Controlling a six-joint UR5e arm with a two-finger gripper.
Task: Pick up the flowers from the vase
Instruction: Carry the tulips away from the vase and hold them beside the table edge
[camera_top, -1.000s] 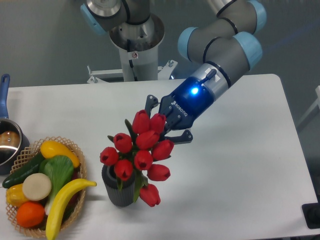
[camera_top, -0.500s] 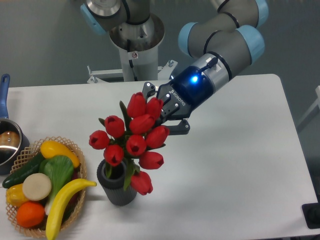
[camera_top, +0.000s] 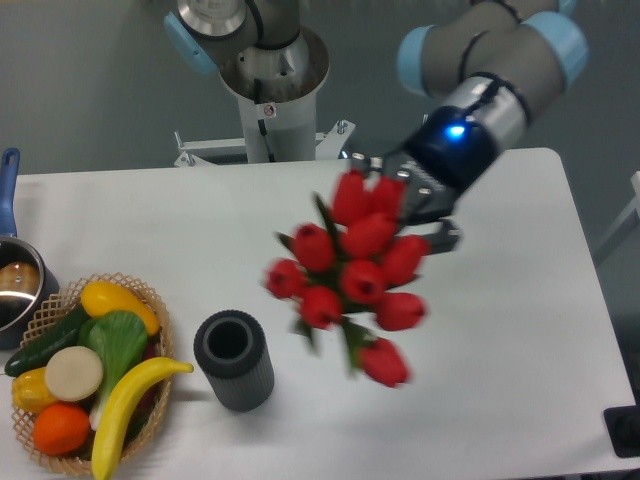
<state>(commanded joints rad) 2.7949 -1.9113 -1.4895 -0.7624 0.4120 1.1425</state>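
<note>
Pincer (camera_top: 408, 208): clamped on the flowers, held above the tabletop (camera_top: 500, 330).
Flowers (camera_top: 352, 275): hung blurred, down and left from the pincer, wholly clear of the vase.
Vase (camera_top: 234, 359): stood upright on the tabletop, well down-left of the pincer, mouth open.
Wicker basket (camera_top: 92, 375): further left, beside the vase.

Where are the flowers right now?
The flowers are clear of the vase, held in the air by the gripper over the middle of the white table, up and to the right of the vase's open mouth.
</note>
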